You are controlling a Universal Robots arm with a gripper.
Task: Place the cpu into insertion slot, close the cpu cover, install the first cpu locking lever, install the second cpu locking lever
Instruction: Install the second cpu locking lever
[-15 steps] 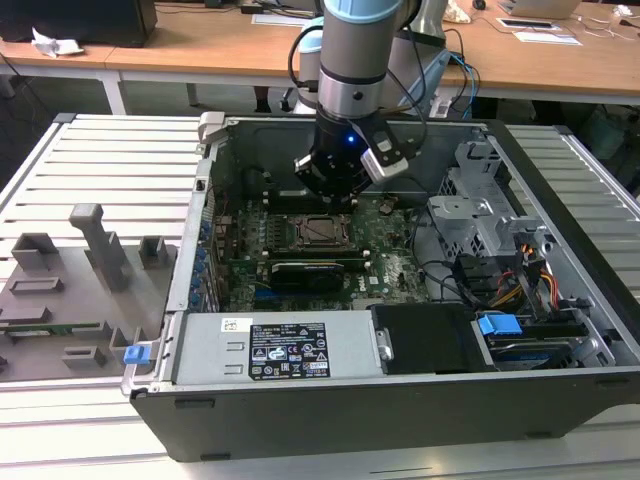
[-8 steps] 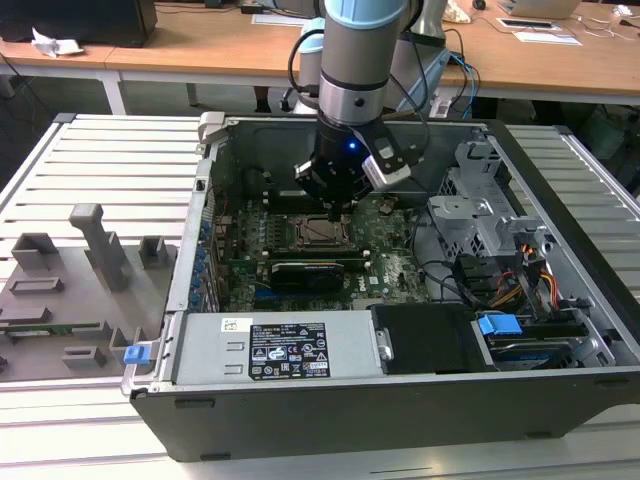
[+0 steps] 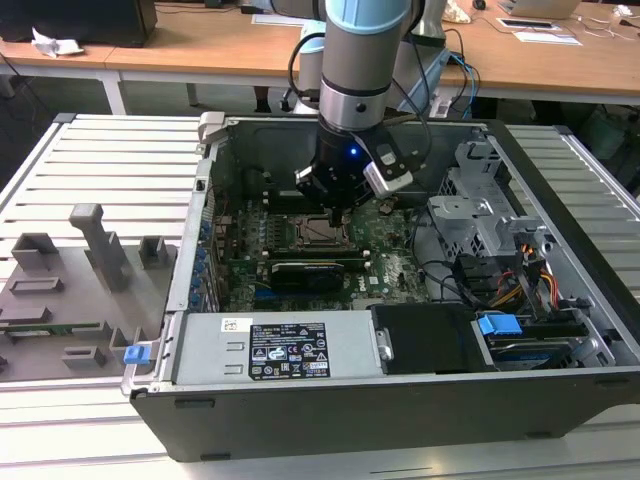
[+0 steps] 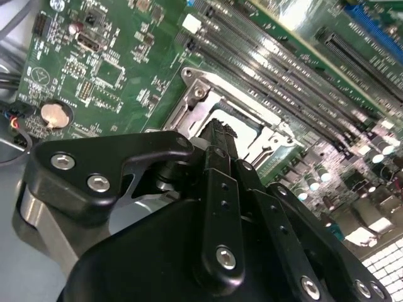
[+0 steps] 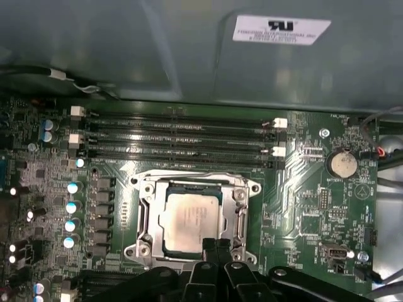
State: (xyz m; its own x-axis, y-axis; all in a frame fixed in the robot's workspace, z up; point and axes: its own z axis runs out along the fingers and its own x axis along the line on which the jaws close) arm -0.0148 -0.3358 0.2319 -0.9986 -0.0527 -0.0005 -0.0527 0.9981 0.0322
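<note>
On the grey slatted bench (image 3: 110, 150) I see 1 open computer case (image 3: 400, 400). Inside, 1 cpu (image 5: 190, 217) sits in its socket with the cpu cover (image 5: 146, 217) down around it. My 1 gripper (image 5: 217, 246) hangs at the socket's edge, fingers (image 5: 208, 251) pressed together, holding nothing.

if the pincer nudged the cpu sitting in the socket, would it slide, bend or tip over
Probably none of these. The cpu is a flat square with a metal top, so it likely stays stiff. It lies low inside the socket, framed by the cpu cover, which should stop sliding or tipping. Its smooth top may be slippery for the pincer.
</note>
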